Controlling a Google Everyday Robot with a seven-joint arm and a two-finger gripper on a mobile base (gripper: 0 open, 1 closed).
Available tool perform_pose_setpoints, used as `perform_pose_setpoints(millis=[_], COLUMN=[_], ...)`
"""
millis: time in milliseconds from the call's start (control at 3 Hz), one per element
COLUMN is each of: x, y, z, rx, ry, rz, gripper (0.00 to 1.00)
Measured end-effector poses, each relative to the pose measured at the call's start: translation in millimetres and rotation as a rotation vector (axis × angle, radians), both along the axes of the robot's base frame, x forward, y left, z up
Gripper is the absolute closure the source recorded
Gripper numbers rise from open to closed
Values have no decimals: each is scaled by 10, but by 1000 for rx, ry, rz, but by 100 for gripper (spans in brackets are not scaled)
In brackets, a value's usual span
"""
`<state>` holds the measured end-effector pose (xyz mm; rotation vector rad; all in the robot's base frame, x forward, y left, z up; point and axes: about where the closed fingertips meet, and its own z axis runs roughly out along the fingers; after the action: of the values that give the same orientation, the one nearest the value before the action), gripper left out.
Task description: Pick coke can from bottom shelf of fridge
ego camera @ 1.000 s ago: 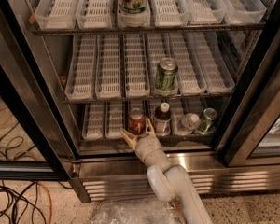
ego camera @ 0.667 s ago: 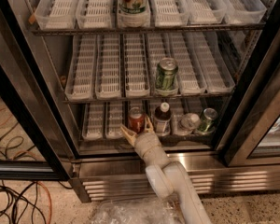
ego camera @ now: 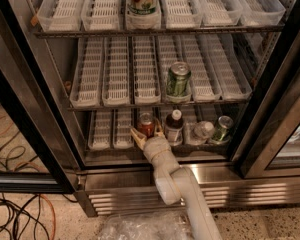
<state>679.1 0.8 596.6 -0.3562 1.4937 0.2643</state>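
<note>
Hardly anything has shifted since a moment ago: the white arm (ego camera: 172, 186) reaches up from the lower right just as before, its wrist bent toward the open fridge (ego camera: 205, 176). The gripper (ego camera: 146, 134) sits at the front edge of the bottom shelf (ego camera: 102, 134), jaws spread to either side of the coke can (ego camera: 146, 123). I cannot tell whether they touch it. The can stands upright, just left of a dark bottle (ego camera: 174, 130).
</note>
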Motion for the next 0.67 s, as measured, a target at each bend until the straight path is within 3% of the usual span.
perform_pose_setpoints(millis=[333,667], x=[63,92], y=[-9,-11], z=[18,25], rx=[2,7], ry=[-6,-15], rz=[-8,-8], gripper=[37,56])
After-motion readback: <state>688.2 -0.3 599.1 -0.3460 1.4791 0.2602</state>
